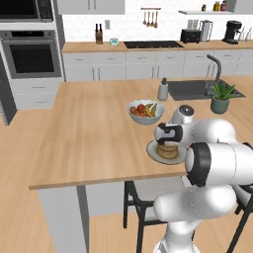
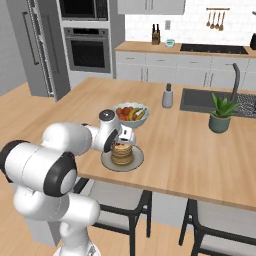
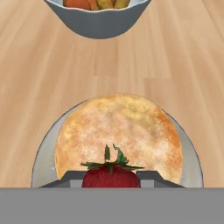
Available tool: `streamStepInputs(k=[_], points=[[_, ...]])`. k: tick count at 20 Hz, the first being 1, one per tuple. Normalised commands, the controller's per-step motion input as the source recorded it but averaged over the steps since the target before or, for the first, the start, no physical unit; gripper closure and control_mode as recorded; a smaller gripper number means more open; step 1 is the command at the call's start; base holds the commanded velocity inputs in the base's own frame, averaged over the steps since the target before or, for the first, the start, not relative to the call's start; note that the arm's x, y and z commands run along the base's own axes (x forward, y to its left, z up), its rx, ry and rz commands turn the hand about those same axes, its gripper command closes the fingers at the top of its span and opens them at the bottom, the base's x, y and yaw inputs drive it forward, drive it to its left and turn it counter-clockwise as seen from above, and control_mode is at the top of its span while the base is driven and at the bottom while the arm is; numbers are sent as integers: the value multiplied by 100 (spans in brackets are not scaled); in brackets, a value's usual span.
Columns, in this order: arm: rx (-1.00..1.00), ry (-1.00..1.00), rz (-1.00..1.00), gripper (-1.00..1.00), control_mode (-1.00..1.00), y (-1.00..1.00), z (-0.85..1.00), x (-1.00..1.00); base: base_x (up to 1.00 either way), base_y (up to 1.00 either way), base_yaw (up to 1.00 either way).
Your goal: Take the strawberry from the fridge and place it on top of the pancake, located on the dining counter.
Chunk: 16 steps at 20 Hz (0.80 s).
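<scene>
The claw (image 3: 111,177) pinches the small dark red strawberry (image 3: 111,176) between its fingers, just above the round tan pancake stack (image 3: 119,133) on its grey plate (image 3: 43,153). Placing step: I think it must lower slightly, then release.

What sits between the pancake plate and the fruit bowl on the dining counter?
Nothing: in the hand view, bare wood of the dining counter separates the plate from the fruit bowl.

No text, label, brand, number or sign is showing legibly anywhere, whether on the appliances or on the worktop.
</scene>
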Motion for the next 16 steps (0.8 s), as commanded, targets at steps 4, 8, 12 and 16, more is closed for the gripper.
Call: streamStepInputs(k=[4,8,12,16], points=[[0,0,0,100,-100,-3,-15,8,0,0,0],[0,0,0,100,-100,-3,-11,3,0,0,0],[0,0,0,100,-100,-3,-9,2,0,0,0],[0,0,0,100,-100,-2,-17,0,0,0,0]])
